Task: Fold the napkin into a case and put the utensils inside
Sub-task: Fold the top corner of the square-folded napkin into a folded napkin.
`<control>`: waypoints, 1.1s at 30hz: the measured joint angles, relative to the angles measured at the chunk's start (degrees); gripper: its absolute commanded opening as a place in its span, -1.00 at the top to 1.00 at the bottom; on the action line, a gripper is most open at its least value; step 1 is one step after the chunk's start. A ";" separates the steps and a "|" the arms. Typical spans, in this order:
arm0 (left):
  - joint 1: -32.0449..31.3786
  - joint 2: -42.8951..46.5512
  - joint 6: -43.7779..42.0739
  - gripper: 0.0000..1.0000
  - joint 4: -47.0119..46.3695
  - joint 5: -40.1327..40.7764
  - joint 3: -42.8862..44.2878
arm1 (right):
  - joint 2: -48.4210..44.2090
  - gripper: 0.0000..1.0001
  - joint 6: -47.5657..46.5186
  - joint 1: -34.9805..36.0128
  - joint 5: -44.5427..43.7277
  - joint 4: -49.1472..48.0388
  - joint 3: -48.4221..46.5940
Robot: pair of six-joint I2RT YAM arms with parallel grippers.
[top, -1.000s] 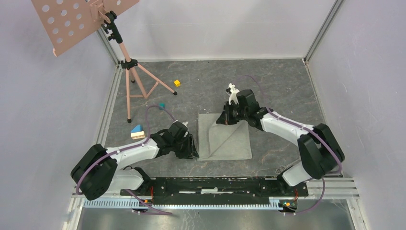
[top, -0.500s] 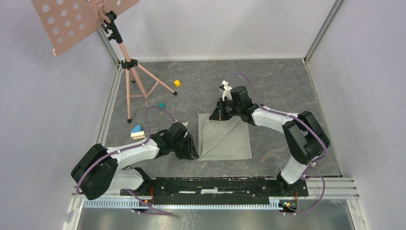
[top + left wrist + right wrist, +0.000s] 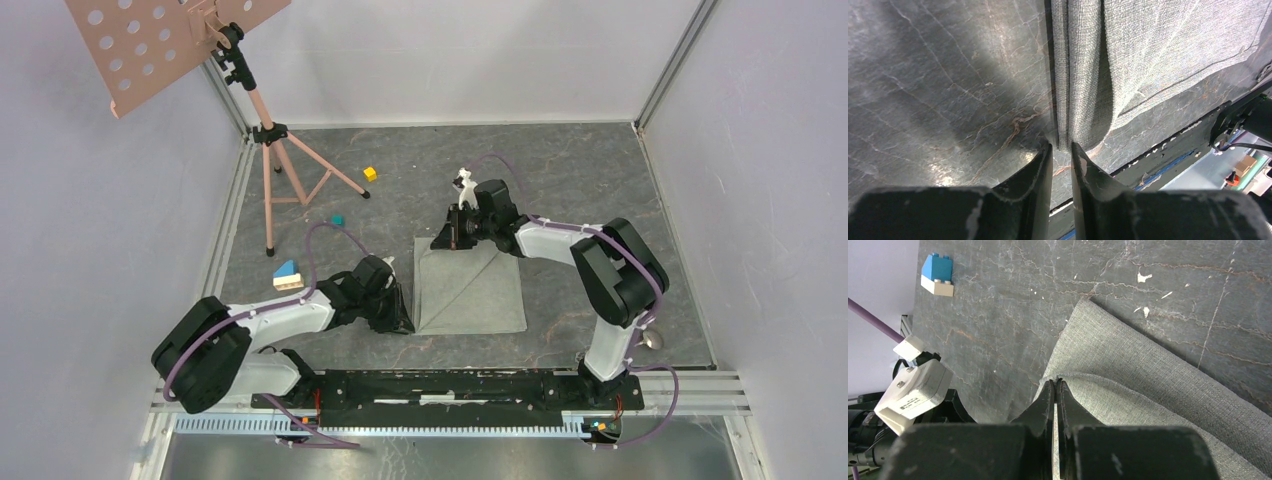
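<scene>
The grey-green napkin [image 3: 480, 290] lies flat mid-table, with a diagonal crease and a layer folded over it. My left gripper [image 3: 404, 322] is at its near-left corner; in the left wrist view the fingertips [image 3: 1062, 146], still slightly apart, are closing on the doubled edge of the napkin [image 3: 1148, 50]. My right gripper [image 3: 441, 243] is at the far-left corner, shut on the top layer's hemmed edge [image 3: 1055, 380], which it lifts slightly off the lower layer [image 3: 1148, 390]. A small shiny rounded thing [image 3: 654, 340], perhaps the spoon's bowl, shows by the right arm's base. No other utensil is in view.
A pink music stand's tripod [image 3: 268, 150] stands at the far left. A yellow cube [image 3: 370, 173], a teal cube [image 3: 338, 220] and a blue-and-white block [image 3: 288, 275] lie left of the napkin; the block also shows in the right wrist view [image 3: 937, 276]. Walls enclose the table.
My right gripper has moved left along the napkin's far edge, dragging the top layer toward the left edge. The left gripper has stayed at the near-left corner.
</scene>
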State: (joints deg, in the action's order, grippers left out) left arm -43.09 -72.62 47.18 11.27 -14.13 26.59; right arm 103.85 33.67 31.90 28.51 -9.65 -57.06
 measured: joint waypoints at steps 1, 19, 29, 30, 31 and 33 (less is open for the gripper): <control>0.00 -0.20 0.00 0.47 -0.24 -0.04 0.00 | 0.44 0.99 0.17 0.00 0.00 -0.24 -0.20; 0.00 -1.27 0.00 0.55 -1.92 -1.40 -0.28 | 5.14 0.99 2.97 0.00 0.00 -3.30 -2.89; 0.00 -1.27 0.00 0.58 -2.12 -1.40 -0.37 | 6.88 0.99 3.21 0.00 0.02 -3.74 -4.22; 0.00 -1.27 0.00 0.58 -2.12 -1.40 -0.37 | 7.15 0.99 3.21 0.00 0.02 -3.76 -4.39; 0.00 -1.27 0.00 0.58 -2.14 -1.40 -0.39 | 7.50 0.98 3.26 0.00 0.02 -3.82 -4.66; 0.00 -1.27 0.00 0.58 -2.21 -1.42 -0.42 | 8.15 0.98 3.39 0.00 0.04 -4.00 -4.98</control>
State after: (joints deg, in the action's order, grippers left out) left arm -43.09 -73.89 47.18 9.06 -15.55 26.17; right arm 112.01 37.06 31.90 28.56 -13.65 -62.04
